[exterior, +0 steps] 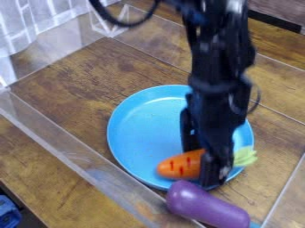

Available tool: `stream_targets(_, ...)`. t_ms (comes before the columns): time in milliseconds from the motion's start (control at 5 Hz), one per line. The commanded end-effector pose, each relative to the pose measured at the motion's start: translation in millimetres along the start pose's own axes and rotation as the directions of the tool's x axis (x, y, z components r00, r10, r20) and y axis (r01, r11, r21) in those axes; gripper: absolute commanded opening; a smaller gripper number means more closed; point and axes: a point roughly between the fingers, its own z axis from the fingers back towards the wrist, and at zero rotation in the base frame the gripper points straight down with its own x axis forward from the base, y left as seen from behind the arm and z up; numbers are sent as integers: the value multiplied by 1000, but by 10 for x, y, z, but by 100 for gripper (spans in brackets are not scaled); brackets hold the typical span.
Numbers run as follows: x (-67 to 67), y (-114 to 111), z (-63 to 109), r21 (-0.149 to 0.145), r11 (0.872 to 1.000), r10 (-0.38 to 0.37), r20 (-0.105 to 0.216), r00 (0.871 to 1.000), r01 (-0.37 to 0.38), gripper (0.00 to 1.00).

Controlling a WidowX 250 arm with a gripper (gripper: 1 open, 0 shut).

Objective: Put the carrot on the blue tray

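At the far left, a shiny see-through plastic wall (71, 142) runs slantwise down toward the bottom of the view, with a bit of a blue object (9, 212) in the lower left corner (too cropped to name). Right of that wall spreads the brown wood-grain tabletop (71, 85), and on it lies the round blue tray (137, 134). The carrot (181, 166) rests in the tray's lower right part, orange tip to the left, leafy green top to the right. Over it, the dark arm (215, 36) reaches in from the top, and the gripper (212, 167) points down at the carrot, a finger crossing in front of it (whether it grips or has let go, I cannot tell). Lower right, just beside the carrot, sits a glossy purple eggplant-like toy (209, 207), slanting down to the right.
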Motion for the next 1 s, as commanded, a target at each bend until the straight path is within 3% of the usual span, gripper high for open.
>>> stream_targets(0, 50, -13, 84, 33, 999, 24, 65, 998, -26, 100)
stream_targets(200, 49, -45, 43, 31, 999, 29, 70, 997, -31, 0)
stream_targets(600, 155, -209, 36, 23, 999, 20, 98, 995, -22, 0)
stream_targets(800, 129, -148, 22, 15, 999, -36, 107, 994, 35, 0)
